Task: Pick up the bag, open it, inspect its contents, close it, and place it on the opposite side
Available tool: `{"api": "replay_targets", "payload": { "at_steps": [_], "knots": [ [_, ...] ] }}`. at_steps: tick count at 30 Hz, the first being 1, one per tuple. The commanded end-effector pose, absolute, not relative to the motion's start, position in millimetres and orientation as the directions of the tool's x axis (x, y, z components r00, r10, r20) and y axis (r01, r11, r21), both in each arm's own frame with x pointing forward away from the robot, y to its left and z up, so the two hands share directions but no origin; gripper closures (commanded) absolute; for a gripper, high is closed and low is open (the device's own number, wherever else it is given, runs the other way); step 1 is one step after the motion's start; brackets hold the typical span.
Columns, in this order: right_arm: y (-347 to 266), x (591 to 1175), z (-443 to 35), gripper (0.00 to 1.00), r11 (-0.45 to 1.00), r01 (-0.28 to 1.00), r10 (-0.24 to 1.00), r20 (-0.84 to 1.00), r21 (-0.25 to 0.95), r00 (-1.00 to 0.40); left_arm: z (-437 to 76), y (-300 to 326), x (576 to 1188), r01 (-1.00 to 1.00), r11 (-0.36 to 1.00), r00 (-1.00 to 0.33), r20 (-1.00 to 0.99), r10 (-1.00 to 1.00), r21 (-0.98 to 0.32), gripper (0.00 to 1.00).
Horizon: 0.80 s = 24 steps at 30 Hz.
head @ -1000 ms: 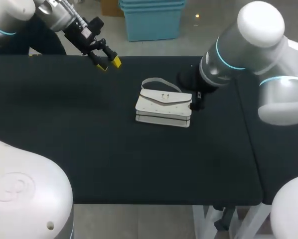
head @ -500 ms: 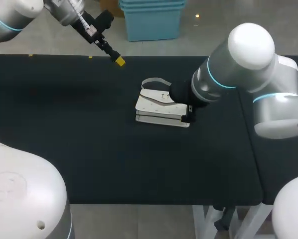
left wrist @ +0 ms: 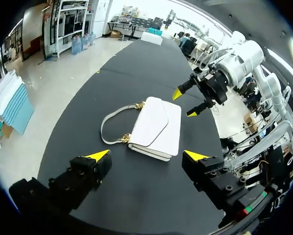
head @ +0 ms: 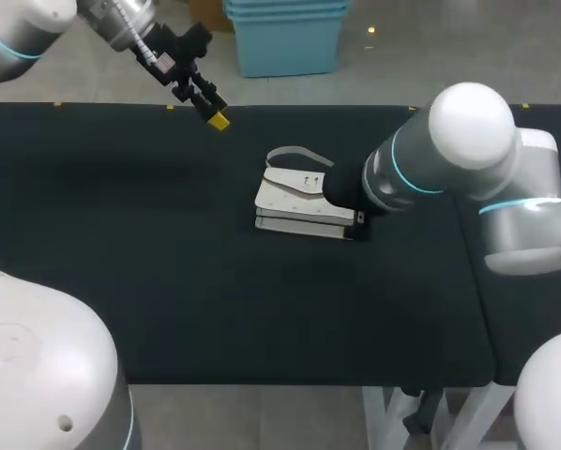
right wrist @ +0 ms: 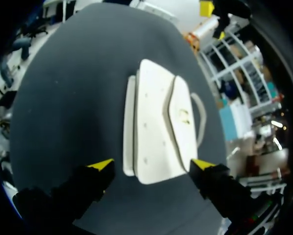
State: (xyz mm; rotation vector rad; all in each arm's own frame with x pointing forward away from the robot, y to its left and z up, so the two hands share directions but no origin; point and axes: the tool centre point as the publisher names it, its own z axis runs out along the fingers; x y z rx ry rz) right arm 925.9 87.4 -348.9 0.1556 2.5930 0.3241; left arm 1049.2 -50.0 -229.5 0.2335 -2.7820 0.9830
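A white flap bag (head: 297,201) lies flat on the black table (head: 168,281), its thin strap (head: 295,153) looped on the far side. My right arm (head: 421,169) reaches over the bag's right end and hides its own gripper in the head view. In the right wrist view the right gripper (right wrist: 152,164) stands open, and the near end of the bag (right wrist: 158,132) sits between its fingertips without being clamped. My left gripper (head: 215,117) hangs open above the table's far edge, well apart from the bag (left wrist: 154,128); the left wrist view shows the right gripper (left wrist: 184,104) at the bag's far end.
The black table top stretches wide to the left of the bag and narrower to its right. The table's right edge (head: 473,281) lies just under my right arm. Nothing else stands on the table.
My right arm has come down over the bag's right end. The left gripper has turned but hardly moved from its place. The bag has not moved.
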Motion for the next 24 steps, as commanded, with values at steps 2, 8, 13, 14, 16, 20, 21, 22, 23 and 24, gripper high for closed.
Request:
{"api": "replay_targets", "payload": {
  "at_steps": [2, 8, 13, 14, 16, 20, 21, 22, 23, 24],
  "knots": [
    [97.0, 930.4, -362.1, 0.00, 0.963, 0.055, 0.187, -0.507, 0.265, -0.842, -246.5, -61.5, 1049.9, -0.001, 0.779, -0.999, 0.032, 0.025, -0.627, 0.00],
    [99.5, 932.0, -369.3, 0.00, 0.958, 0.053, 0.197, -0.511, 0.282, -0.837, -254.6, -74.5, 1048.7, 0.137, 0.757, -0.991, -0.084, 0.108, -0.639, 0.00],
    [99.2, 934.9, -375.4, 0.16, 0.954, 0.046, 0.200, -0.515, 0.297, -0.834, -255.2, -76.9, 1048.5, 0.159, 0.764, -0.986, -0.058, 0.158, -0.625, 0.00],
    [98.8, 935.2, -376.3, 0.23, 0.956, 0.050, 0.200, -0.520, 0.289, -0.831, -255.2, -76.9, 1048.5, 0.159, 0.764, -0.986, -0.058, 0.158, -0.625, 0.00],
    [97.3, 934.7, -377.2, 0.33, 0.955, 0.048, 0.202, -0.525, 0.292, -0.827, -255.2, -76.9, 1048.5, 0.159, 0.764, -0.986, -0.058, 0.158, -0.625, 0.00],
    [93.6, 935.0, -379.3, 0.53, 0.961, 0.039, 0.189, -0.543, 0.275, -0.818, -255.2, -76.9, 1048.5, 0.159, 0.764, -0.986, -0.058, 0.158, -0.625, 0.00],
    [92.9, 935.7, -379.7, 0.54, 0.963, 0.041, 0.186, -0.546, 0.267, -0.817, -255.2, -76.9, 1048.5, 0.159, 0.764, -0.986, -0.058, 0.158, -0.625, 0.00],
    [92.4, 936.3, -380.0, 0.55, 0.964, 0.039, 0.183, -0.551, 0.263, -0.814, -255.2, -76.9, 1048.5, 0.159, 0.764, -0.986, -0.058, 0.158, -0.625, 0.00],
    [92.1, 936.8, -380.2, 0.55, 0.965, 0.033, 0.179, -0.559, 0.261, -0.809, -255.2, -76.9, 1048.5, 0.159, 0.764, -0.986, -0.058, 0.158, -0.625, 0.00],
    [91.9, 937.1, -380.1, 0.56, 0.967, 0.032, 0.175, -0.568, 0.254, -0.804, -255.2, -76.9, 1048.5, 0.159, 0.764, -0.986, -0.058, 0.158, -0.625, 0.00]
  ]
}}
